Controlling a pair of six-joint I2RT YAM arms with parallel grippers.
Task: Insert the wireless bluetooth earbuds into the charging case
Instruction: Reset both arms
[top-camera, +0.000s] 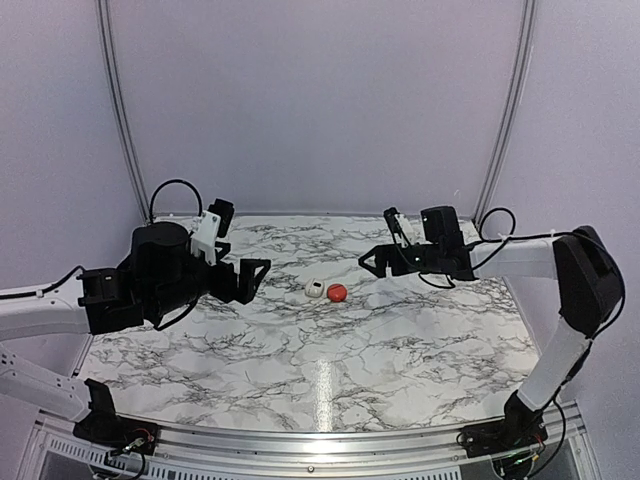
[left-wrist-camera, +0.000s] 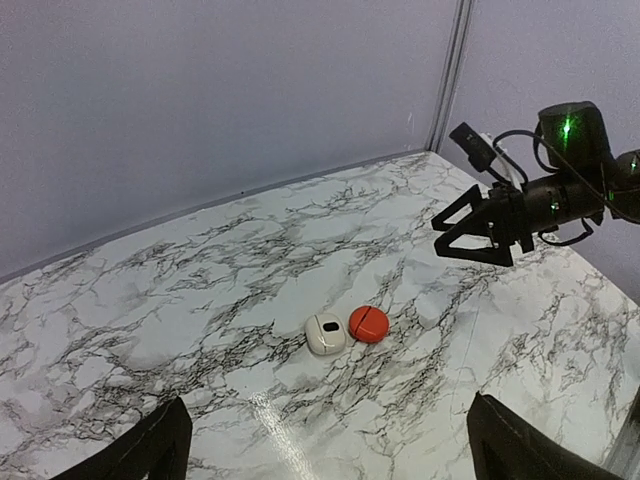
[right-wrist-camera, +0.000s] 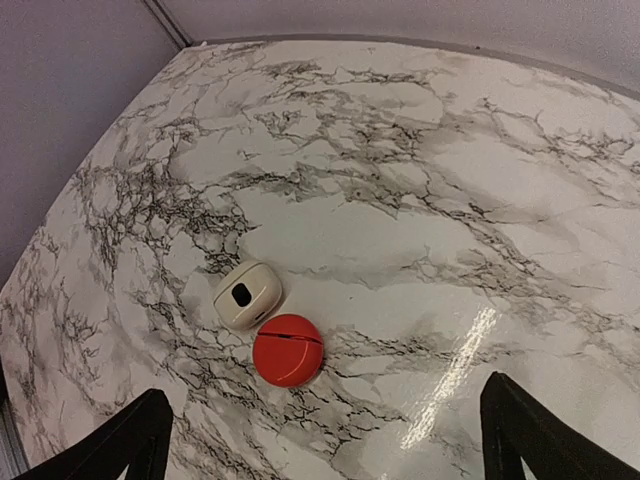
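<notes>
The white charging case (top-camera: 316, 290) lies near the middle of the marble table, with a small dark oval on its top. It also shows in the left wrist view (left-wrist-camera: 326, 334) and the right wrist view (right-wrist-camera: 247, 294). A red ball-like object (top-camera: 337, 292) with a seam touches its right side (left-wrist-camera: 369, 324) (right-wrist-camera: 288, 349). No earbuds are in view. My left gripper (top-camera: 255, 275) is open and empty, held above the table left of the case (left-wrist-camera: 330, 450). My right gripper (top-camera: 375, 260) is open and empty, above the table right of the red object (right-wrist-camera: 325, 440) (left-wrist-camera: 475, 235).
The marble table (top-camera: 400, 340) ends at a grey back wall (top-camera: 320, 100) with two slanted poles (top-camera: 118, 100) (top-camera: 510, 100). A metal rail (top-camera: 320, 440) runs along the near edge between the arm bases.
</notes>
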